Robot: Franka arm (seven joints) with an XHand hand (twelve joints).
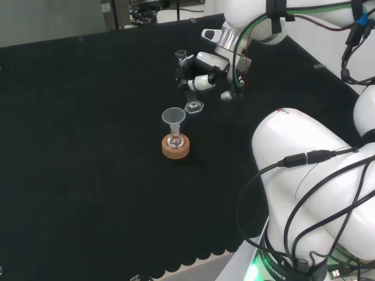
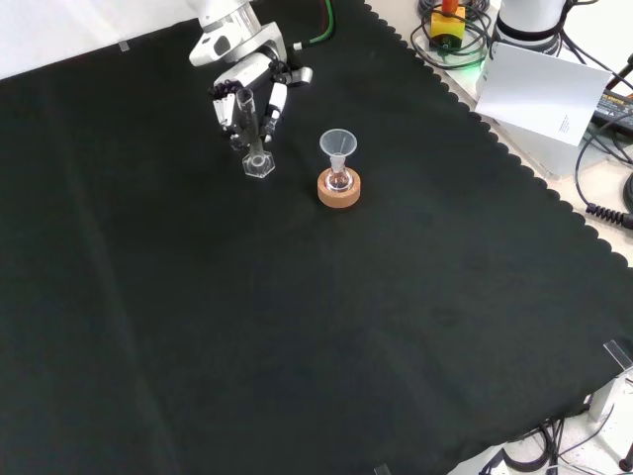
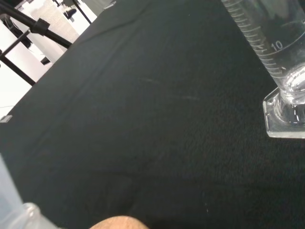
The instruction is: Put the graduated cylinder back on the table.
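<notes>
The clear graduated cylinder [image 1: 188,88] is held upright, and its hexagonal foot [image 1: 194,107] is still above the black cloth. The black and white hand [image 1: 202,79] reaches in from the right of the head view, its fingers curled round the cylinder's upper part. In the front view the hand [image 2: 247,84] comes from the top and holds the cylinder [image 2: 253,134] above its foot [image 2: 258,165]. The wrist view shows the cylinder's marked tube [image 3: 267,43] and its foot [image 3: 286,117] above the cloth.
A small flask with a clear funnel [image 1: 174,117] in its neck sits on a cork ring [image 1: 176,147], just in front of the cylinder in the head view. In the front view the cork ring [image 2: 339,189] lies to the cylinder's right. The arm's white links [image 1: 304,152] stand at the right.
</notes>
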